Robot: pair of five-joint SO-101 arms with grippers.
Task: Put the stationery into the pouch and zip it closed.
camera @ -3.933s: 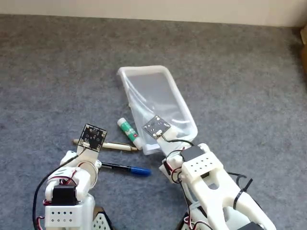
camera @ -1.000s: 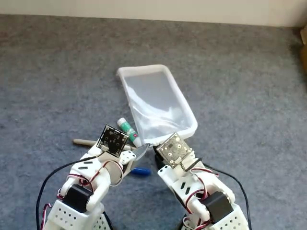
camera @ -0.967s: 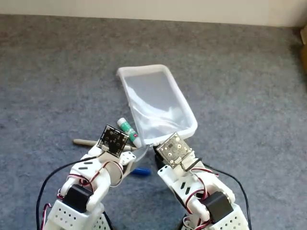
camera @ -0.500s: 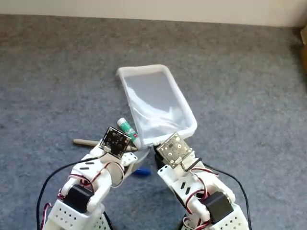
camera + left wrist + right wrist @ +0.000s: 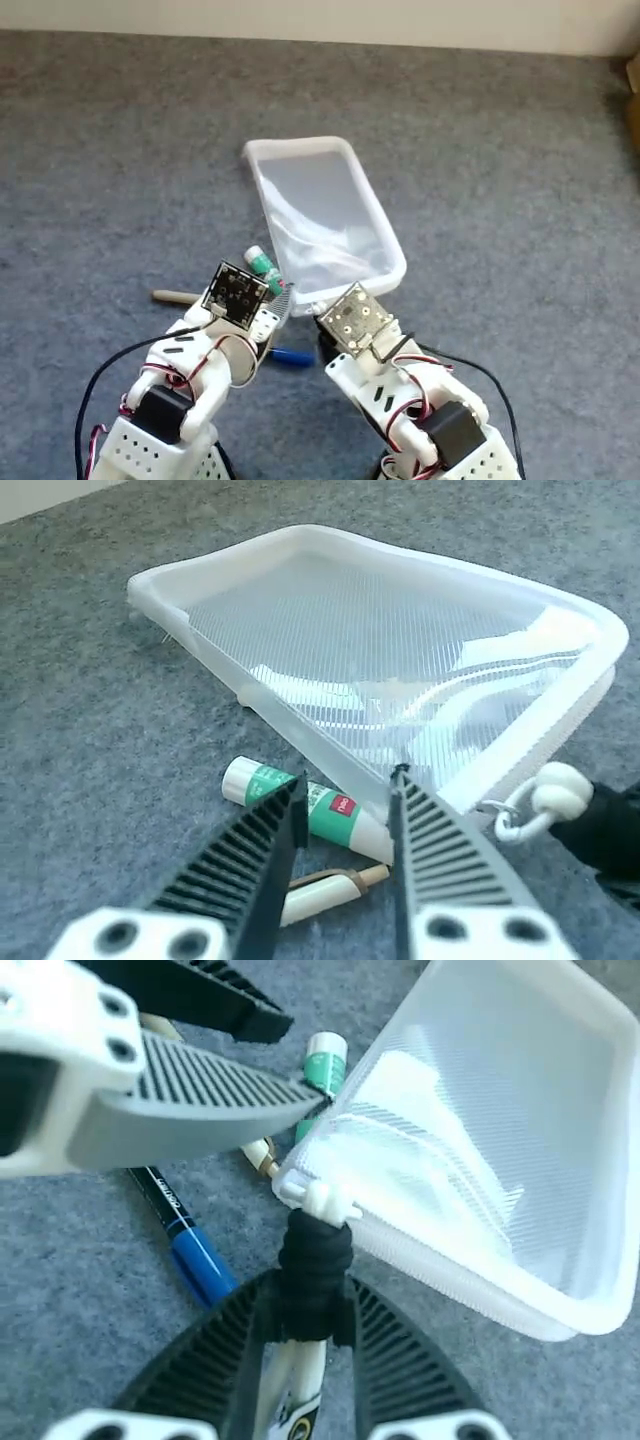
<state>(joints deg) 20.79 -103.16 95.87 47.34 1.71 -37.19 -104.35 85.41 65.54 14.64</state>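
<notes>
**Pouch held by its tab, stationery lying outside on the carpet-like surface**

The surface (image 5: 500,150) is a grey, short-piled, felt-like mat. On it lies the pouch (image 5: 320,200), a rounded rectangle of translucent white mesh with a thicker white rim. It lies flat, and its wall is creased near the corner closest to the arms.

Both arms are white plastic with black cables. The left arm (image 5: 190,390) and the right arm (image 5: 410,400) lean in side by side toward that near corner, their wrists angled down.

The left end effector (image 5: 349,778) is released. Its ribbed fingers are parted, one black and one grey. They hang just over the pouch's long edge, with the grey tip at the corner of the rim.

The right end effector (image 5: 312,1300) is clenched on the tab. It is held low, just off the same corner.

- **Pen with blue cap:** the pen (image 5: 190,1245) has a black barrel and lies on the surface between the two arms.
- **Beige pen:** this slim pen (image 5: 325,890) lies beside the pouch under the left wrist.
- **Glue stick:** the glue stick (image 5: 300,798) is a white cylinder with a green band. It lies just beside the pouch's long edge and outside it.
- **Black tab:** the black tab (image 5: 315,1270) is a soft, rounded wrap pinched between the right fingers.
- **White bead:** the white bead (image 5: 322,1198) joins the tab to the pouch's corner by a small ring.
</notes>
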